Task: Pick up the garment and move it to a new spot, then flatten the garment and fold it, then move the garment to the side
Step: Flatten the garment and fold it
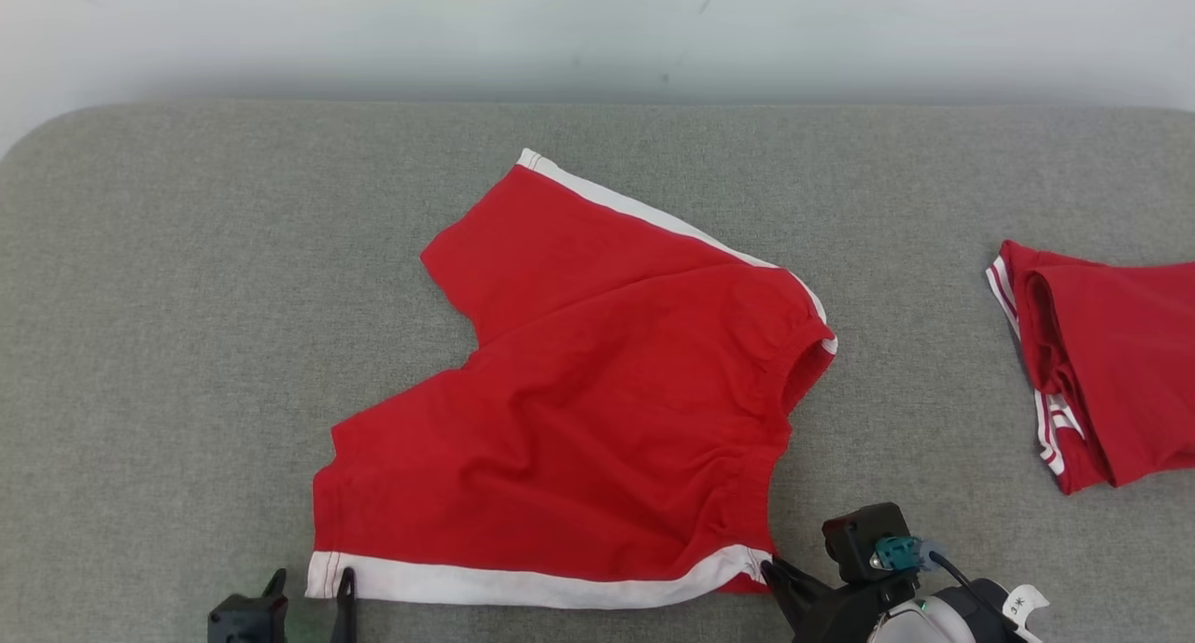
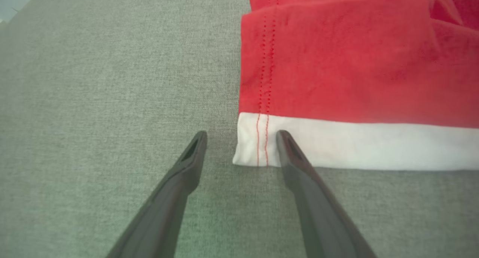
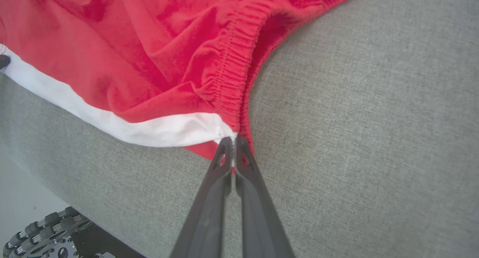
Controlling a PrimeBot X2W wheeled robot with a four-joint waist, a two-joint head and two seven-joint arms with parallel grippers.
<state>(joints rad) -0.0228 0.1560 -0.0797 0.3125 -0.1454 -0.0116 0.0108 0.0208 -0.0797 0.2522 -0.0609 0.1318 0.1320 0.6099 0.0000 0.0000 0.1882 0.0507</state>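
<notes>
A pair of red shorts (image 1: 597, 391) with white side bands lies spread open near the middle of a grey padded table (image 1: 168, 344), both legs pointing to the robot's left and the elastic waistband (image 3: 232, 82) to its right. The cloth is mostly flat, with soft wrinkles near the waist and one leg angled away toward the far side.

The right gripper (image 3: 232, 140) has its fingers pressed together, pinching the near corner of the waistband where the white band (image 2: 355, 145) meets the red elastic. The left gripper (image 2: 241, 135) is spread wide, low over the table, with one finger on the white hem and the other on bare table just beside it, so the near left corner of the shorts sits between the fingers, not yet gripped.

Judging by this layout, the shorts seem to be at their working spot and flattening is under way. No fold has been made. Folding and moving the shorts aside remain to be done.

A second red garment (image 1: 1111, 363), already folded, rests well apart at the right edge of the table.
</notes>
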